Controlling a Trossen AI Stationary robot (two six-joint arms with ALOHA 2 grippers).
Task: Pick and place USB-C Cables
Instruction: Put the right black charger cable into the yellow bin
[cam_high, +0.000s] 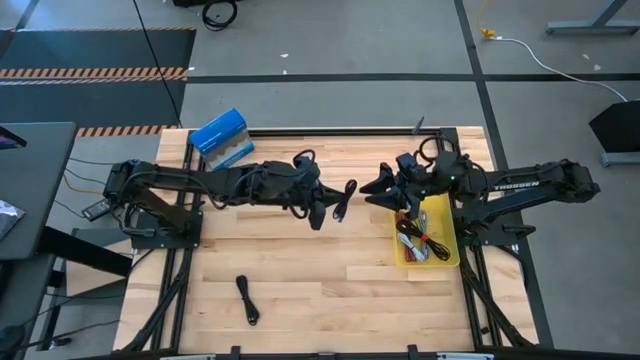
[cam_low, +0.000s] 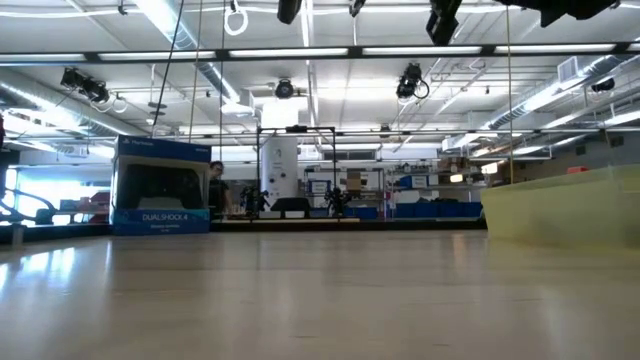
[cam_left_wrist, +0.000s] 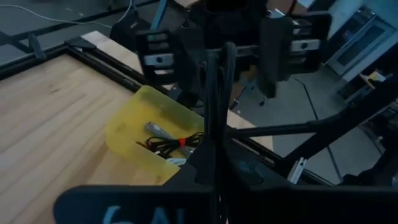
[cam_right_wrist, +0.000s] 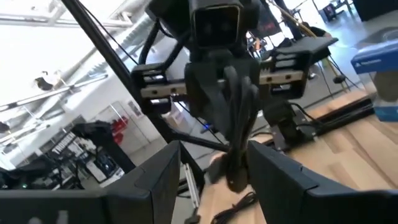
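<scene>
High view: my left gripper (cam_high: 335, 205) hangs mid-table, clamped on a thin black USB-C cable (cam_high: 343, 199). My right gripper (cam_high: 382, 186) faces it, fingers apart, beside the yellow plastic bin (cam_high: 447, 232) holding more cables.

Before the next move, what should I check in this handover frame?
1. Left hand shut on the black cable: ok.
2. Right hand open to receive: ok; its fingers stand apart.
3. Cable's lower end between the right hand's fingers: not ok; it is still just short of them, as the high view shows.
4. Right hand gripping the cable: not ok; it has not closed yet.
5. Yellow bin in place under the right arm, cables already inside: ok.
6. Table cleared of cables: not ok; another black cable lies near the front edge.
</scene>
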